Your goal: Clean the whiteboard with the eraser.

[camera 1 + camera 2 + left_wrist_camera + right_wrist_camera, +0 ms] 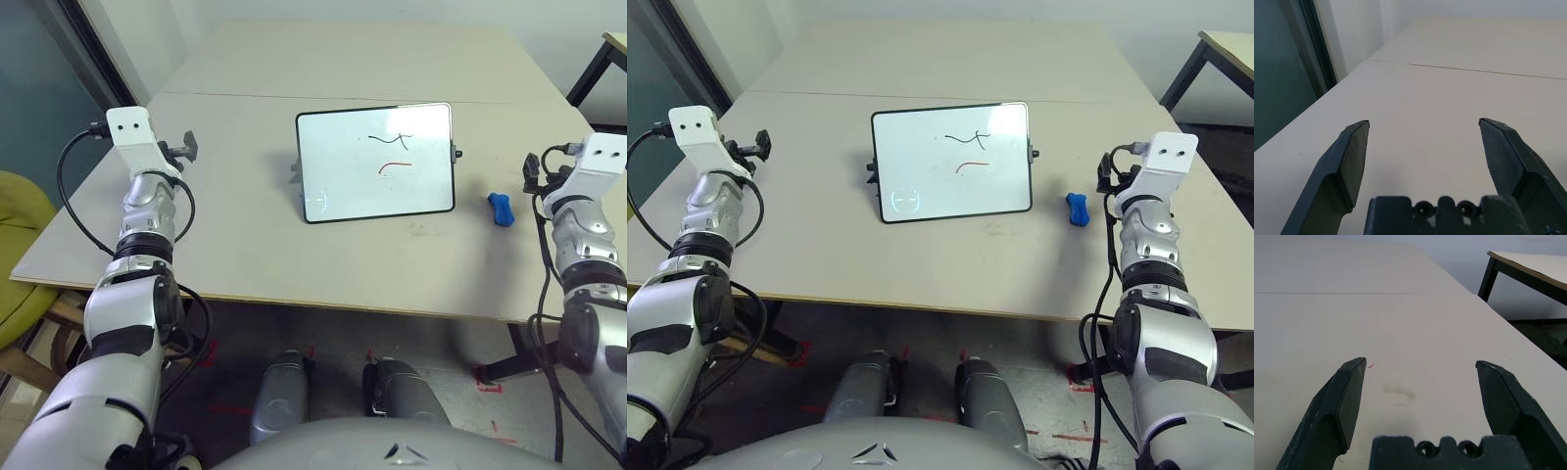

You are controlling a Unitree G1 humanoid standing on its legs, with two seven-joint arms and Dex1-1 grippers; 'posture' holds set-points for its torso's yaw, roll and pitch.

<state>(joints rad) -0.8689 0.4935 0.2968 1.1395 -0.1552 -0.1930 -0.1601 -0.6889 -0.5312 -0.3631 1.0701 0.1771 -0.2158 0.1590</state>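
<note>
Currently I see the small blue bone-shaped eraser (501, 209) lying on the beige table (245, 245), just right of the black-framed whiteboard (376, 163). My right gripper (1418, 382) hangs nearest, wide open and empty; my left gripper (1422, 142) likewise.

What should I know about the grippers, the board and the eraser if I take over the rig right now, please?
Left gripper: open, empty, over bare table at the left.
Right gripper: open, empty, over the table's right side.
Whiteboard: mid-table, propped on a stand, with a black stroke and a red stroke on it.
Eraser: on the table right of the board, nearer the right arm, untouched.
Done: nothing. Left: pick up the eraser, wipe both strokes.
</note>
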